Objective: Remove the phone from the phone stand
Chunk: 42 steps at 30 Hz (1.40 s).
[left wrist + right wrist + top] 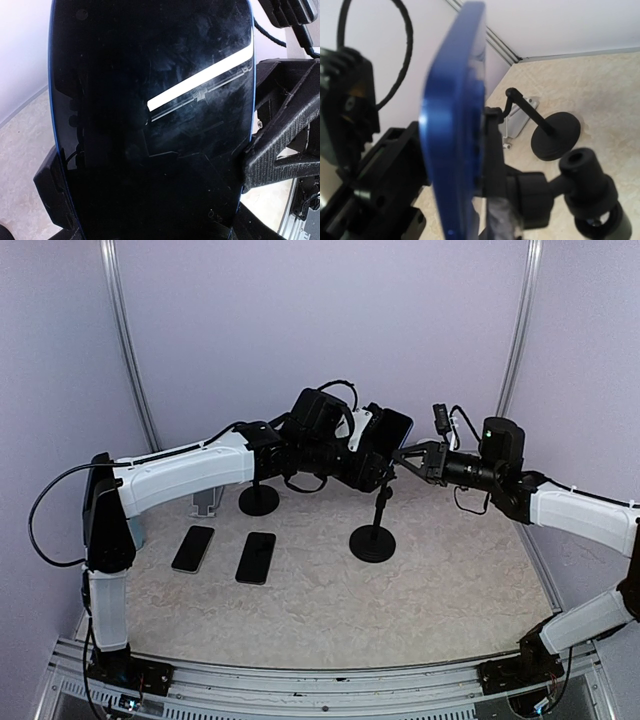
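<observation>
Left claw [152, 170] around phone [150, 75] on stand [373, 542]

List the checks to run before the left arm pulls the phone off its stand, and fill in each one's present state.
1. Left gripper fingers on both long edges of the blue-backed, black-screened phone: ok.
2. Phone seated against the black pole stand's clamp: ok, not yet freed.
3. Right gripper shut by the stand's head: ok; actual hold on it: cannot tell.
4. Stand's round base flat on the table: ok.
5. Two dark spare phones lying flat, away from the stand: ok.
</observation>
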{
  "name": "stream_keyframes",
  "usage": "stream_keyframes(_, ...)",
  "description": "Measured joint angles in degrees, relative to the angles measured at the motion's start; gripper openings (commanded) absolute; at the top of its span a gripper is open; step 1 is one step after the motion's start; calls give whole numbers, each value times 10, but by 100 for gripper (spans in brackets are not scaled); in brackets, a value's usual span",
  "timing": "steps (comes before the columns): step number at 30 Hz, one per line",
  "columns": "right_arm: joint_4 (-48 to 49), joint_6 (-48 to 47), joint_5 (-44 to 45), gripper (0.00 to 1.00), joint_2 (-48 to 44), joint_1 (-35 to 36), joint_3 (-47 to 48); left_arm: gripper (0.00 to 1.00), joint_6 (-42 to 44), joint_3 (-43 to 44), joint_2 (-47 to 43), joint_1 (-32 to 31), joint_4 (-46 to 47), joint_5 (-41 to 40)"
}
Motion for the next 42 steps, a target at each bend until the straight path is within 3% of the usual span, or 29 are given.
stream_keyframes(17,13,-4,-37,0,-11,-16,-15,11,-47,-57,-21,31,67,126)
stream_keyframes(28,14,-16,-44,0,-16,-19,-22,9,-43,-69,-28,31,80,152)
stream_keyframes(38,10,-24,-50,0,-17,-32,-22,8,-25,-74,-32,-17,85,146)
stream_keyframes(42,10,-24,-47,0,-17,-32,-22,8,-22,-125,-69,-34,114,151)
